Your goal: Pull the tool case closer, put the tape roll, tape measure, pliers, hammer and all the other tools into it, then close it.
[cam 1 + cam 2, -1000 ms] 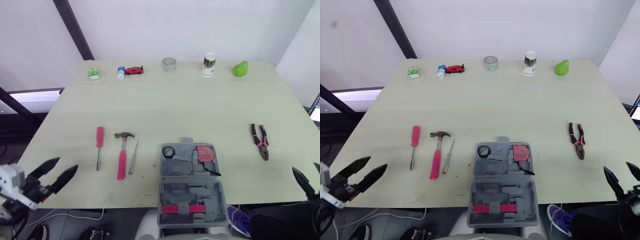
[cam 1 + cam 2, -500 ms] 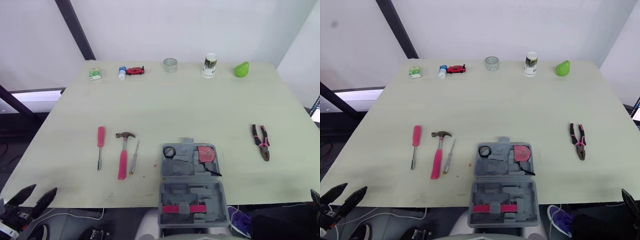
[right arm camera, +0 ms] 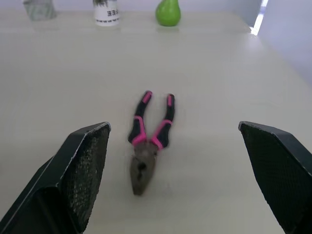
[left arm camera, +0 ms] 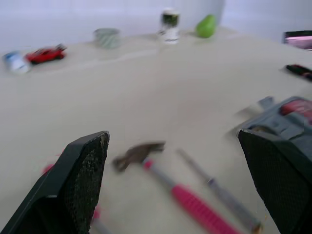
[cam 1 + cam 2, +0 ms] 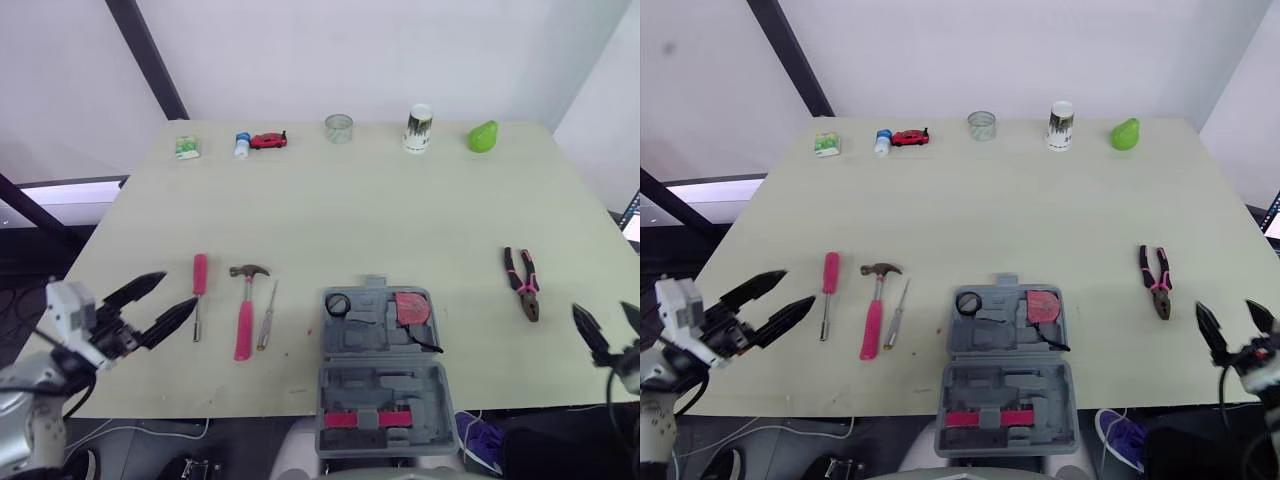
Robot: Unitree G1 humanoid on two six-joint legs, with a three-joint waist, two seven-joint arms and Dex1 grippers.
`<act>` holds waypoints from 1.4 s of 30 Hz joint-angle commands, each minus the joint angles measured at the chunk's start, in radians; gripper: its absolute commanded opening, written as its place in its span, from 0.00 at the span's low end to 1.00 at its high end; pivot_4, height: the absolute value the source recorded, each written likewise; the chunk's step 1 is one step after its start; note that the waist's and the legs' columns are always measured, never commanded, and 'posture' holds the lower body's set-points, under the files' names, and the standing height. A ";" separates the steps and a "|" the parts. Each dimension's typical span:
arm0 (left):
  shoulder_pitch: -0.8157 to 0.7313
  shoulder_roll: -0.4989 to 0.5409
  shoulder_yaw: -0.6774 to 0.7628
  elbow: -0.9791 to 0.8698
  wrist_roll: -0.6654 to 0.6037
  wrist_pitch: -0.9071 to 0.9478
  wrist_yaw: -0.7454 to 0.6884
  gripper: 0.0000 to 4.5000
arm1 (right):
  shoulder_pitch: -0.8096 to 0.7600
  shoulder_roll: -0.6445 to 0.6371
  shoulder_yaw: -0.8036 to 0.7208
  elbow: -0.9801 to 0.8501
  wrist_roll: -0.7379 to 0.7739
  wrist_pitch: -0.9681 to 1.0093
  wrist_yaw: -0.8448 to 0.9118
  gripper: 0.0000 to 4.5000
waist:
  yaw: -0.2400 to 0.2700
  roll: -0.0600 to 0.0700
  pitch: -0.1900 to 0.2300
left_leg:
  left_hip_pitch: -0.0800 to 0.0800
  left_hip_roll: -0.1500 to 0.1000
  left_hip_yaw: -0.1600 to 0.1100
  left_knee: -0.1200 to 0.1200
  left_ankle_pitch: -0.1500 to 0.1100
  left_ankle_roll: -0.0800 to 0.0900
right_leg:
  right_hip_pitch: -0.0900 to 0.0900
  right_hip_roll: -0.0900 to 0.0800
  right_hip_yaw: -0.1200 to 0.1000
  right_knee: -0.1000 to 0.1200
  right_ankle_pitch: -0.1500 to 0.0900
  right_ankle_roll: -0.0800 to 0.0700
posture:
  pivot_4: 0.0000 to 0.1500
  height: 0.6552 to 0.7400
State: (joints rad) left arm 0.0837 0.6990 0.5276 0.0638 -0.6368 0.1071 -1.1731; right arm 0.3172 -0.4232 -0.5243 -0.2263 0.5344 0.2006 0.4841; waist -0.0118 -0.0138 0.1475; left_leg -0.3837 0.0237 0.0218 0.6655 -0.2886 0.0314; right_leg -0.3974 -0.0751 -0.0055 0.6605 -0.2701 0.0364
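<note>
**Left gripper** [image 5: 178,288], at 8 o'clock in the head view: two black, tapering, pointed fingers on a white, box-shaped wrist housing [image 5: 68,306], with a thin black cable [image 5: 78,388] looping from it. **Right gripper** [image 5: 600,310], at 4 o'clock: matching black pointed fingers on a pale wrist, with a second cable [image 5: 1223,385]. In the wrist views, the inner pads [image 4: 88,168] show a fine grainy texture.

This is looking like a robot test lab: plain white walls [image 5: 400,50] are enclosing a pale counter [image 5: 400,200], loose cables [image 5: 150,432] are trailing on the floor, and unrelated props, a toy car [image 5: 268,141], a cup [image 5: 418,129] and a green pear [image 5: 482,137], are lining the counter's far edge.
</note>
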 commanded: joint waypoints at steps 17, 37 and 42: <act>-0.327 0.134 -0.326 -0.242 -0.130 0.236 -0.308 1.00 | -0.303 0.020 0.180 0.342 -0.210 0.036 -0.150 0.99 | -0.007 0.002 0.003 | 0.000 -0.002 0.001 0.004 0.000 0.001 | 0.001 0.014 -0.002 0.002 0.002 0.005 | 1.00 1.00; -0.338 0.155 -0.329 -0.267 -0.104 0.231 -0.349 1.00 | -0.393 0.027 0.202 0.620 -0.266 -0.125 -0.106 0.99 | -0.003 0.002 0.003 | 0.001 -0.001 0.002 0.005 0.000 0.001 | 0.002 0.018 0.002 0.002 0.003 0.006 | 1.00 1.00; -0.328 0.151 -0.331 -0.255 -0.096 0.216 -0.352 1.00 | -0.396 0.024 0.209 0.633 -0.275 -0.147 -0.096 0.87 | -0.003 0.001 0.003 | 0.001 -0.001 0.002 0.005 0.000 0.001 | 0.002 0.018 0.002 0.002 0.003 0.007 | 1.00 1.00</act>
State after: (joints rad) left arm -0.2481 0.8468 0.1856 -0.1831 -0.7299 0.3384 -1.5112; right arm -0.0857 -0.3917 -0.3169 0.3914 0.2701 0.0535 0.3869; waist -0.0149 -0.0123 0.1501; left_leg -0.3826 0.0232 0.0237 0.6705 -0.2881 0.0322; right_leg -0.3956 -0.0569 -0.0034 0.6625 -0.2667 0.0431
